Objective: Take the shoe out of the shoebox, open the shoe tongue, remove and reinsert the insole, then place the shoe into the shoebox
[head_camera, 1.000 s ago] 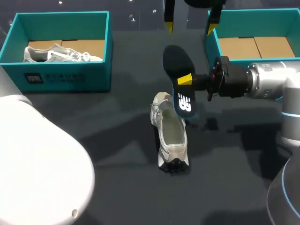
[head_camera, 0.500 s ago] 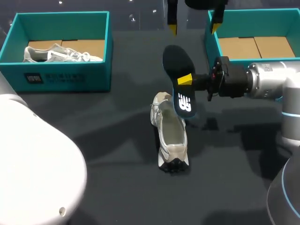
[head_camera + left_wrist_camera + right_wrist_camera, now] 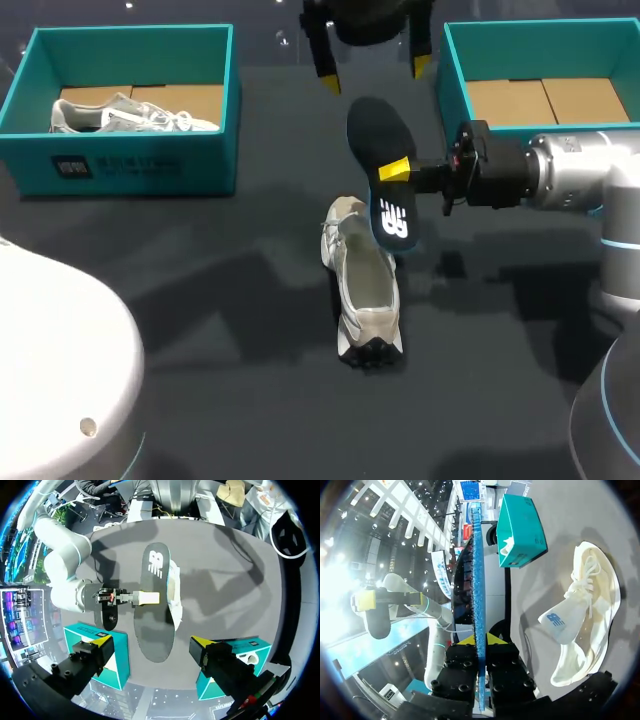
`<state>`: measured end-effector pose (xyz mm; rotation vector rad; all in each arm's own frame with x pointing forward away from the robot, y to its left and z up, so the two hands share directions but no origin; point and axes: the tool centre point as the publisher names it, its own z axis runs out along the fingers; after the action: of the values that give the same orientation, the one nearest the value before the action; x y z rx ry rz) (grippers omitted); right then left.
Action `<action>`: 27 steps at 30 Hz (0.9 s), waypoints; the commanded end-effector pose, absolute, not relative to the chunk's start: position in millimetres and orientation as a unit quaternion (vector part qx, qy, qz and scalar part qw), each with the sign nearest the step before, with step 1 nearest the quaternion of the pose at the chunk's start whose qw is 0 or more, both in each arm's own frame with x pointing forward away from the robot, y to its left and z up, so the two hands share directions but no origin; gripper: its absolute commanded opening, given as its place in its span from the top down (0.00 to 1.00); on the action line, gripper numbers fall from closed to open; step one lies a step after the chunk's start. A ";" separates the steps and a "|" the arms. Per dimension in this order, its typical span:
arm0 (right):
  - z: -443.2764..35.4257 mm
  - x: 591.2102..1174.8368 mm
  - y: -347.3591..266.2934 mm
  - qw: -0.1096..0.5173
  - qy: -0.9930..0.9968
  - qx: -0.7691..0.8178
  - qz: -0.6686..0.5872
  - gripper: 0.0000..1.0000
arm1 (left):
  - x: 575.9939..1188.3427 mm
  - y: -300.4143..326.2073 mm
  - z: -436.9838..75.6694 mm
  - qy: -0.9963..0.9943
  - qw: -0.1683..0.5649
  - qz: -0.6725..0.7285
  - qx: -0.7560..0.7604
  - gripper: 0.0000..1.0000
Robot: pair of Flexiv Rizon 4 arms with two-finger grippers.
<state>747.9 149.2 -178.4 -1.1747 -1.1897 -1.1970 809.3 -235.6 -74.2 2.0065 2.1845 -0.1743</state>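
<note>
Left claw (image 3: pixel 373 72) hangs wide open, gripping nothing, above the table past the far end of the insole (image 3: pixel 380 150). That insole is held in the air over the shoe (image 3: pixel 368 300), which lies on the table with its opening showing from above. Right claw (image 3: pixel 396 170) pinches the insole's edge about mid-length. To refit it well, I would tip its front end into the opening first, then slide it forward while the left claw steadies the shoe. The shoebox (image 3: pixel 452 95) stands close behind.

Two teal shoeboxes up there, far-left box (image 3: pixel 130 165) and far-right box (image 3: pixel 455 95). Two shoes: boxed shoe (image 3: pixel 130 115), loose shoe (image 3: pixel 365 290). One insole (image 3: pixel 372 130). Two grippers: left gripper (image 3: pixel 370 68), right gripper (image 3: pixel 398 170).
</note>
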 end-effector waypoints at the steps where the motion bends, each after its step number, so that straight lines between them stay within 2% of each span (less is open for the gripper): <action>1: -179.1 747.3 150.1 0.516 -0.495 -0.490 -0.499 1.00 | 807.0 -211.2 -84.7 0.713 0.204 -0.178 0.646 0.00; 9: -179.1 747.3 150.1 0.516 -0.495 -0.490 -0.499 1.00 | 803.2 -193.4 -89.6 0.707 0.264 -0.227 0.615 0.00; 12: -179.1 747.3 150.1 0.516 -0.495 -0.490 -0.499 1.00 | 798.0 -179.7 -90.6 0.683 0.327 -0.275 0.592 0.00; 27: -179.1 747.3 150.1 0.516 -0.495 -0.490 -0.499 1.00 | 798.0 -179.7 -90.6 0.683 0.327 -0.275 0.592 0.00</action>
<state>748.0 149.2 -178.4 -1.1747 -1.1896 -1.1971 800.3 -182.9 -86.3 1.6772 1.9390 -0.5829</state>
